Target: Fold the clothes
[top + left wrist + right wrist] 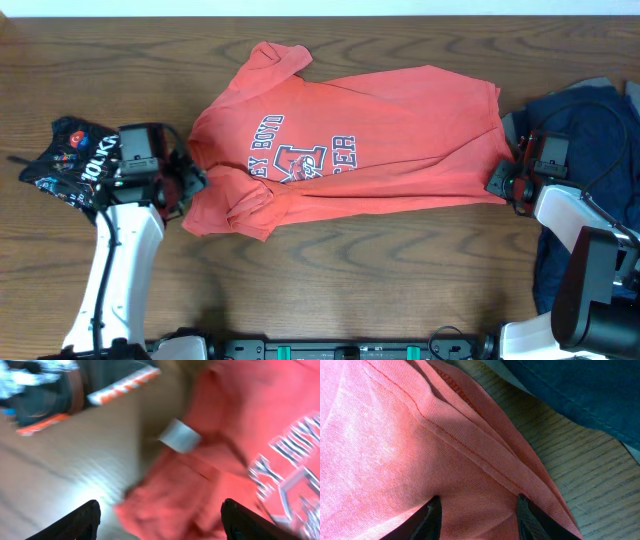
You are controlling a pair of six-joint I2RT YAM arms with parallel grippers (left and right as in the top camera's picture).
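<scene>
Flattening the coral T-shirt (pixel 400 130) looked to us the step in hand. It lay chest-up across the middle of the table (pixel 350 290), collar to the left and hem to the right, with its near-left sleeve and shoulder bunched up. Our left gripper (pixel 188 182) hovered at that bunched edge, its 2 fingers spread wide over the cloth and holding nothing, though the wrist view was blurred. Our right gripper (pixel 479 505) was part open at the hem at the shirt's right edge, red cloth lying between its fingers. The black printed garment (pixel 70 160) sat heaped at the far left. The navy garment (pixel 590 120) lay just right of the hem, with a strip of table between. We judged no fold made yet. The next move would call for the left gripper to close on the crumpled shoulder and draw it flat.
</scene>
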